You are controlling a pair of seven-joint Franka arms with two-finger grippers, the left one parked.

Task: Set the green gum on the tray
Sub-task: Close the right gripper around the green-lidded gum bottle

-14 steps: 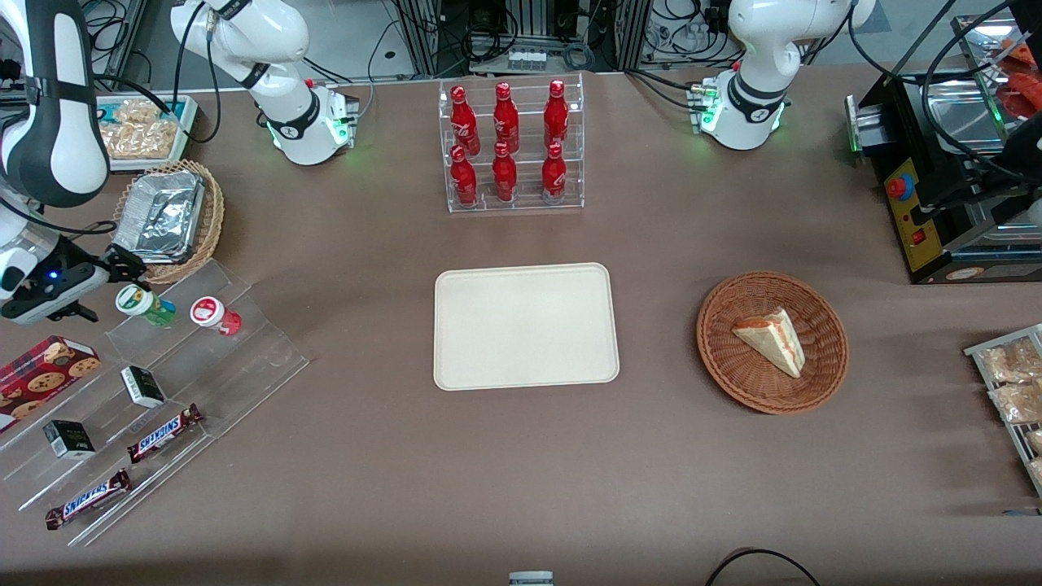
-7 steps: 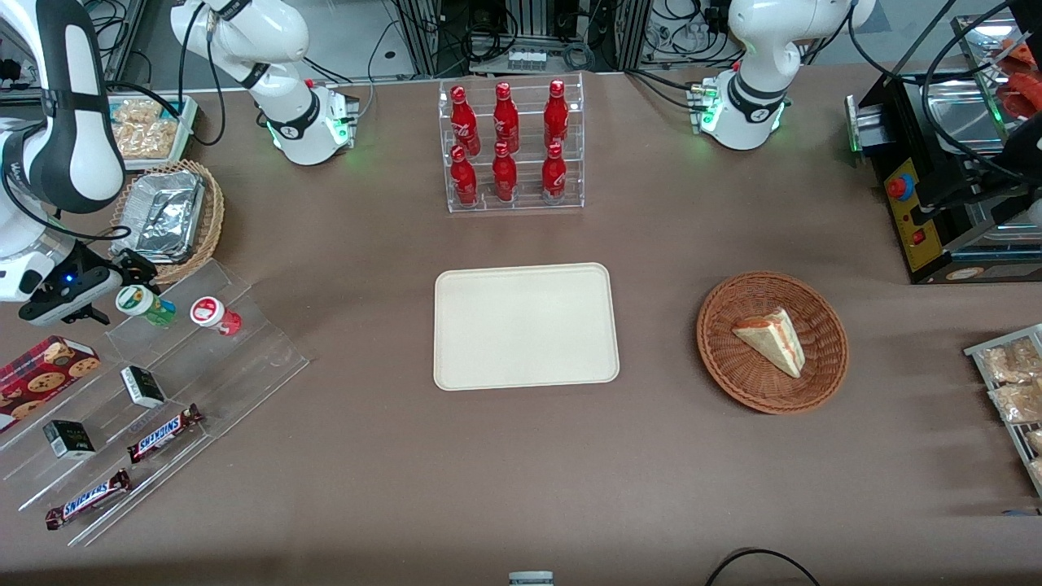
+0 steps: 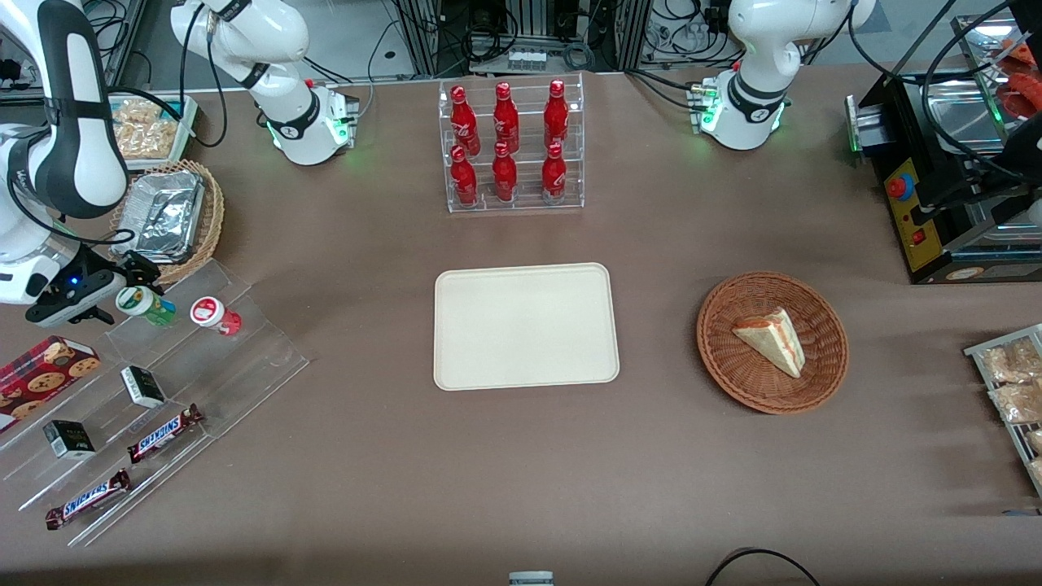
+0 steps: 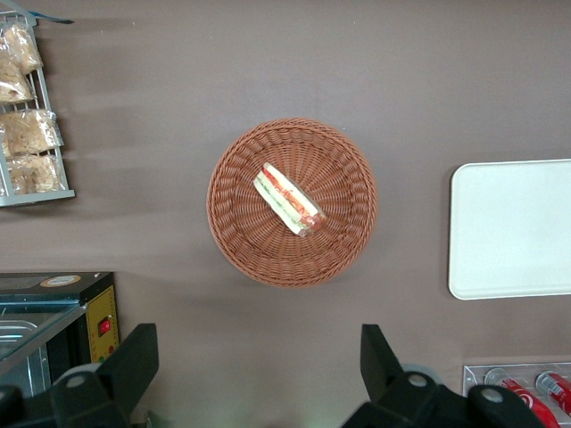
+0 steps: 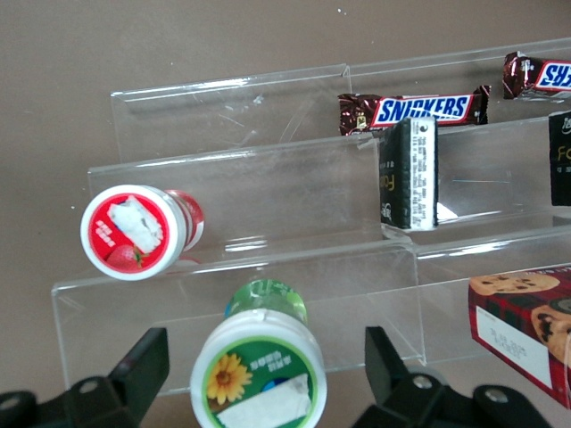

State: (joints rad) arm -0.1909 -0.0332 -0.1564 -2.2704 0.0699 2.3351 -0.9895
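The green gum (image 3: pixel 142 303) lies on its side on the highest step of a clear acrylic stand (image 3: pixel 244 358) at the working arm's end of the table. Its white lid with the green and orange label faces my gripper. In the right wrist view the gum (image 5: pixel 259 370) sits between the two black fingers (image 5: pixel 143 367), with a gap on each side. My gripper (image 3: pixel 120 289) is open and touches nothing. The cream tray (image 3: pixel 525 325) lies flat at the table's middle, well apart from the gum. It also shows in the left wrist view (image 4: pixel 513 227).
A red gum bottle (image 3: pixel 213 314) lies beside the green one on the next step down. Snickers bars (image 5: pixel 412 111), small black boxes (image 5: pixel 409 174) and a cookie box (image 5: pixel 526 325) are on the stand. A foil tray in a wicker basket (image 3: pixel 167 213), a cola rack (image 3: pixel 511 146) and a sandwich basket (image 3: pixel 772 342) stand around.
My gripper has moved down toward the green gum, so the lid now lies between the fingers. The gum and the tray have not moved.
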